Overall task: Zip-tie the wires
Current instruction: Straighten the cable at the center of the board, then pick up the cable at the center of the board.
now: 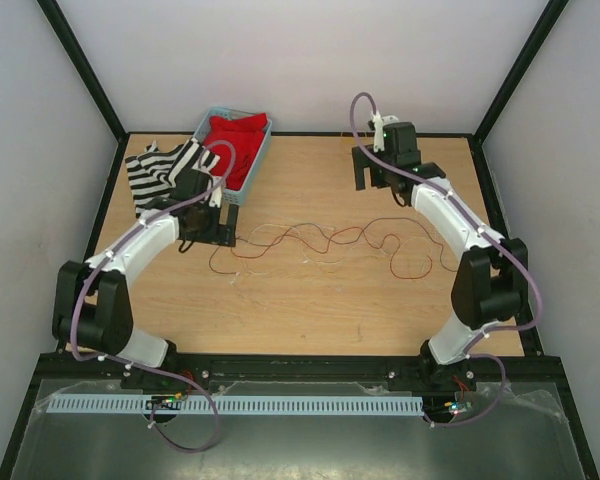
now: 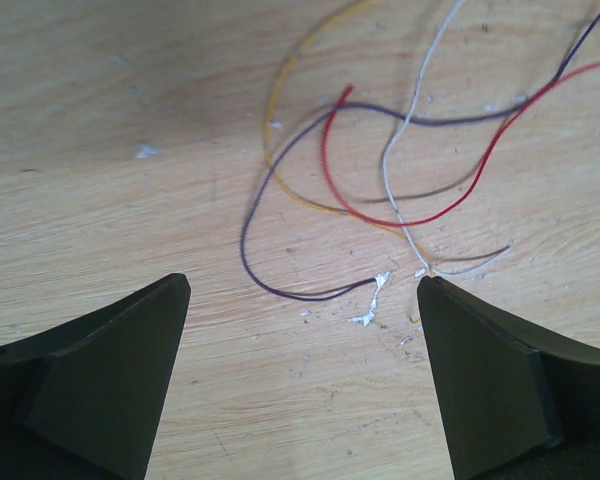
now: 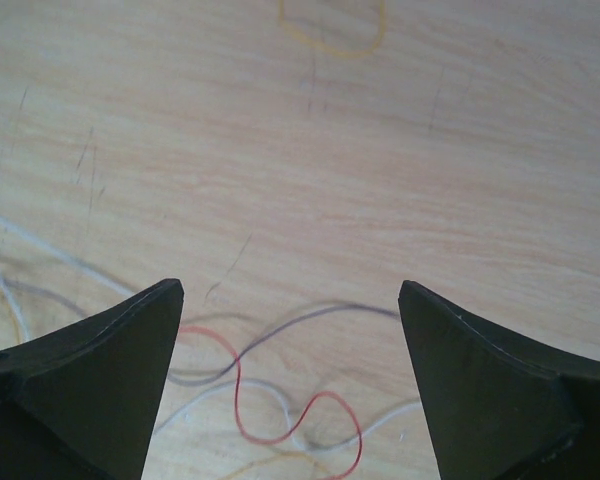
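Top external view: the wires (image 1: 325,241) lie loose on the wooden table (image 1: 310,315), strung out in curls across its middle from just beside the left arm's head towards the right arm. The left gripper (image 1: 206,236) stands at the left end of the bunch, pointing down at the table. The right gripper (image 1: 378,186) is farther back, beyond the wires and apart from them. In the far left corner stands a blue basket (image 1: 263,146) holding a red cloth (image 1: 238,140); a black-and-white striped cloth (image 1: 160,170) lies just beside it. Left wrist view: the left gripper (image 2: 302,287) has its fingers (image 2: 110,385) spread wide with nothing between them. The wires (image 2: 323,150) lie on the wood ahead of the tips, red, orange, dark and pale strands crossing one another; the bare end of a dark strand lies between the two tips and touches neither, and the end of a pale strand lies ahead of the right finger. Right wrist view: the right gripper (image 3: 290,290) is likewise spread wide and holds nothing. The wires (image 3: 238,375) show low in the picture between and behind its fingers (image 3: 110,390), red, dark and pale strands looping on the wood; one orange loop lies apart at the top edge
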Robot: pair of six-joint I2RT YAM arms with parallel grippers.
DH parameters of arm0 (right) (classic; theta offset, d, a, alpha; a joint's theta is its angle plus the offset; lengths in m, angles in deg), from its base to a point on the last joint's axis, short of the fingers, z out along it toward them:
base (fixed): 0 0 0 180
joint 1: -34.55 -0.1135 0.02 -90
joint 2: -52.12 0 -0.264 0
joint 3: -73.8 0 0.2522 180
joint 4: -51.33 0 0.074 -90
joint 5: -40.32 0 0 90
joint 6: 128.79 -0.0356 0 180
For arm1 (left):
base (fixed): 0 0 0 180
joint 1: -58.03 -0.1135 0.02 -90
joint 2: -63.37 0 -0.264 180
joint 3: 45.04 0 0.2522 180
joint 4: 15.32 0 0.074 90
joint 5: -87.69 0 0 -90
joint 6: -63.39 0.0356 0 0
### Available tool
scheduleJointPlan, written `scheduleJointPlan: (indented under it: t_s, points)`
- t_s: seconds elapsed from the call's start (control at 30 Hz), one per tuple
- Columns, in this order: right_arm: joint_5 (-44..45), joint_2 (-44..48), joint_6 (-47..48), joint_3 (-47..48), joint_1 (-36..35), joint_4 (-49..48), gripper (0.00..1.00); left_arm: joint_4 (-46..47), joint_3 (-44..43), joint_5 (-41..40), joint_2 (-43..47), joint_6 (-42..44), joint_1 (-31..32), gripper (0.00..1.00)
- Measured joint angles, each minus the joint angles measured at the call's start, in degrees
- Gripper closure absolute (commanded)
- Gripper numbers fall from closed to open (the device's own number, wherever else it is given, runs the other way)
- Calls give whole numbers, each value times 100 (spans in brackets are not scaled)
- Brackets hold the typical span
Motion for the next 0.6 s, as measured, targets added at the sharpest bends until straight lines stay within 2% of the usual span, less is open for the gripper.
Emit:
scheduleJointPlan:
  t_s: [0.17,0.37,0.6]
  points:
    - [-48,-654,-155,605,286,-177,0,13,-127,37,385,-96,-332,1]
    - [-151,-1735,-299,1572,501,-210,1,52,-129,81,903,-190,-444,1]
    - [-282,-3049,-297,2911,546,-247,2,852,334,455,2090,-350,-444,1]
